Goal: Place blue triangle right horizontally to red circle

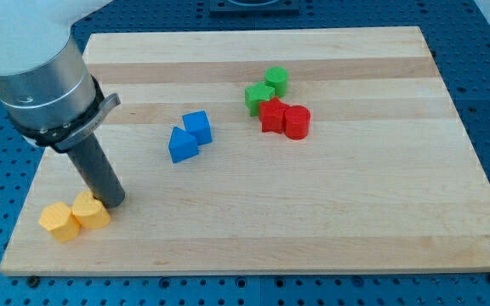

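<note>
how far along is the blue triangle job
Nothing looks done: the blue triangle sits well to the view's left of the red circle. My tip is at the yellow blocks, away from the triangle. Left: reach it and push it past the circle's right.

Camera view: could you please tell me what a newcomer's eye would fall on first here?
First, the big grey arm at the view's left, its dark rod ending at my tip, right against the yellow heart block. Next, the tight green-and-red cluster at upper right, with the red circle. The blue triangle touches a blue cube mid-board.
</note>
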